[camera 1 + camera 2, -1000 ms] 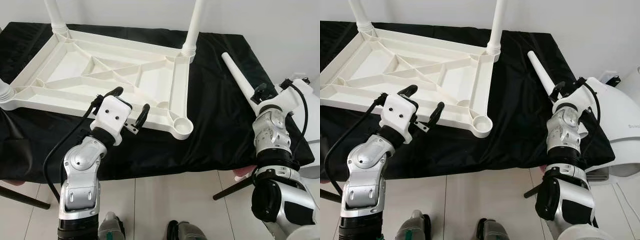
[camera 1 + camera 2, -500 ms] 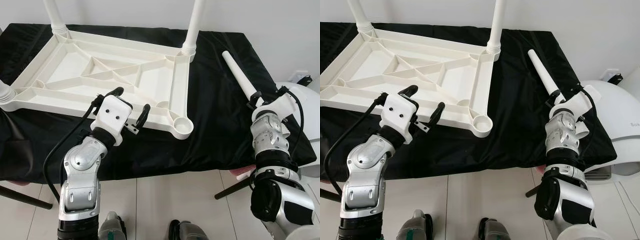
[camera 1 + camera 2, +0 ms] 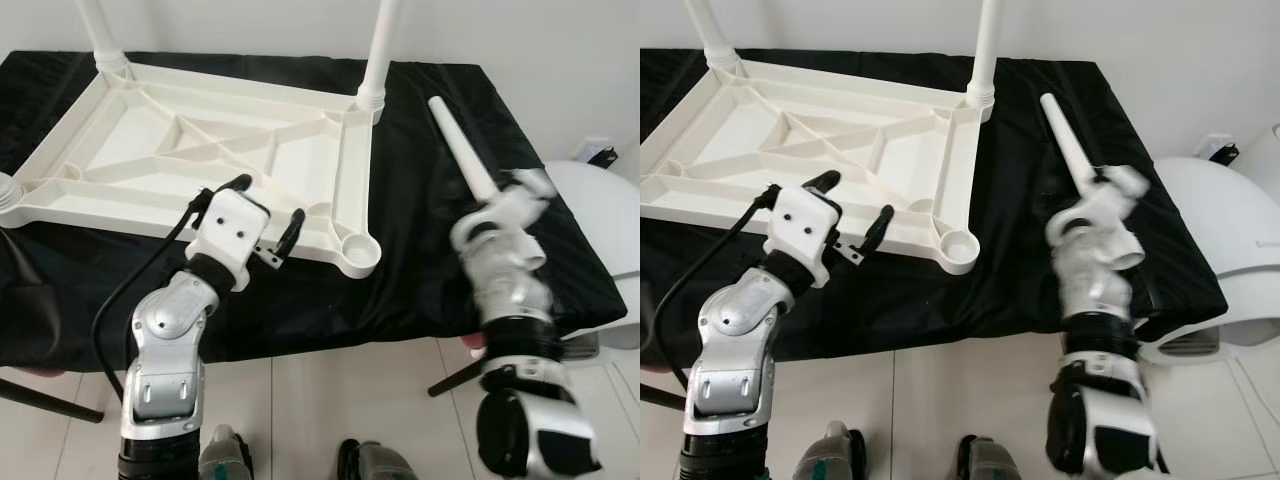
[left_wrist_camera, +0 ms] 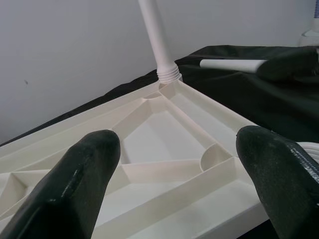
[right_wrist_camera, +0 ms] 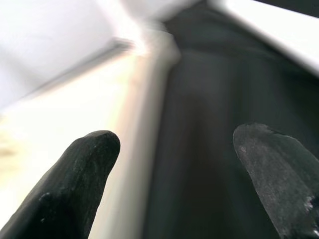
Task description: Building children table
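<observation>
Left eye view: black-draped desk (image 3: 420, 250) carrying upturned white ribbed plastic tabletop (image 3: 200, 165); empty corner socket (image 3: 361, 258) at 5 o'clock. Loose white tapered leg (image 3: 458, 150) lying at 3 o'clock, long axis 11-to-5, just beyond blurred right end effector (image 3: 505, 200), fingers apart. Left end effector (image 3: 262, 215) spread over near rim. No legible writing.
</observation>
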Available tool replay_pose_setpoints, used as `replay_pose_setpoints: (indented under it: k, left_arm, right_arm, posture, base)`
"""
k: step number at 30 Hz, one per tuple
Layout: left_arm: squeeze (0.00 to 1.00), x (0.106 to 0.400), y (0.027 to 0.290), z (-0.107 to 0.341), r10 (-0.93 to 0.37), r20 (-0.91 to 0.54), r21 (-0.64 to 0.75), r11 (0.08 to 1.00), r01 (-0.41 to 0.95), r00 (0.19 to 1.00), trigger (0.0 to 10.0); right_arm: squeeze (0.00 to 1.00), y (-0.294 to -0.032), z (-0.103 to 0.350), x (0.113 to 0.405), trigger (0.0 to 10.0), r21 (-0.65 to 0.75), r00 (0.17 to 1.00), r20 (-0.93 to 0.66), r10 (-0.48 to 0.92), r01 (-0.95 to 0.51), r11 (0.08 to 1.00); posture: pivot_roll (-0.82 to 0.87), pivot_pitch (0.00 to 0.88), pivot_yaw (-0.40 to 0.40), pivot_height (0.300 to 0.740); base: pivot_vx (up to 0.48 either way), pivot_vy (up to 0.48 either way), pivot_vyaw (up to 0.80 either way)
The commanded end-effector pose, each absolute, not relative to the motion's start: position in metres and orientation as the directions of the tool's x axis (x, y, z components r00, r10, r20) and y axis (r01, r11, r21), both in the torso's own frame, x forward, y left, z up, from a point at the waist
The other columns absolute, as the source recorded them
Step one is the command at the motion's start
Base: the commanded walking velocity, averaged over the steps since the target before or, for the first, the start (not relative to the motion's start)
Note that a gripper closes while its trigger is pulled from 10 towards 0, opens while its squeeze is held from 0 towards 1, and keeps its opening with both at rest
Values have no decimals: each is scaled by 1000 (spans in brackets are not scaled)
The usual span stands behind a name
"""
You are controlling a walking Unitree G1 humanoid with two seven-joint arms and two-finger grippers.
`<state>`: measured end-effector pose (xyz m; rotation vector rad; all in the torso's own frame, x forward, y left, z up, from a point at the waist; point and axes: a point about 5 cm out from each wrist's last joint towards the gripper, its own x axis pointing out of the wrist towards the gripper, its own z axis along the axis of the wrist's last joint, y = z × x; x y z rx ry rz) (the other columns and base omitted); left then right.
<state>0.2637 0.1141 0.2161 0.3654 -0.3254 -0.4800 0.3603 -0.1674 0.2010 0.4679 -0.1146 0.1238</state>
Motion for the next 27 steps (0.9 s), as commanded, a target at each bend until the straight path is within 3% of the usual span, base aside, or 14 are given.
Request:
replay_pose_setpoints:
  k: [1, 3, 9, 13, 15, 24, 27]
  left_arm:
    - [0, 266, 114, 215, -343, 283, 311, 916, 252, 896, 10000]
    - [0, 268, 108, 216, -354, 288, 298, 916, 268, 890, 10000]
    - [0, 270, 102, 217, -364, 294, 288, 915, 281, 884, 10000]
    - [0, 270, 100, 218, -366, 296, 282, 916, 286, 882, 10000]
    - [0, 270, 100, 217, -366, 294, 280, 916, 286, 883, 10000]
    - [0, 269, 99, 217, -368, 289, 286, 914, 288, 884, 10000]
    - [0, 268, 99, 216, -373, 278, 285, 912, 295, 885, 10000]
  right_arm:
    - [0, -173, 231, 355, 10000, 430, 947, 298, 118, -243, 870]
    - [0, -179, 262, 348, 10000, 394, 874, 462, 150, -354, 848]
    - [0, -187, 282, 345, 10000, 368, 825, 550, 132, -382, 848]
    - [0, -230, 267, 362, 10000, 308, 906, 391, -160, 35, 951]
    - [0, -239, 259, 363, 10000, 289, 913, 339, -227, 129, 949]
    - [0, -259, 231, 367, 10000, 383, 911, 163, -379, 296, 875]
    - [0, -256, 221, 370, 10000, 365, 924, 114, -366, 304, 880]
  posture:
    - [80, 154, -6, 740]
    - [68, 152, -4, 740]
    - [66, 152, -5, 740]
    - [65, 164, -4, 740]
    - [67, 169, -4, 740]
    - [77, 182, -4, 740]
    - [79, 185, -2, 740]
  base:
    - [0, 0, 0]
    - [0, 0, 0]
    - [0, 0, 0]
    - [0, 0, 0]
    - [0, 0, 0]
    - [0, 0, 0]
    - [0, 0, 0]
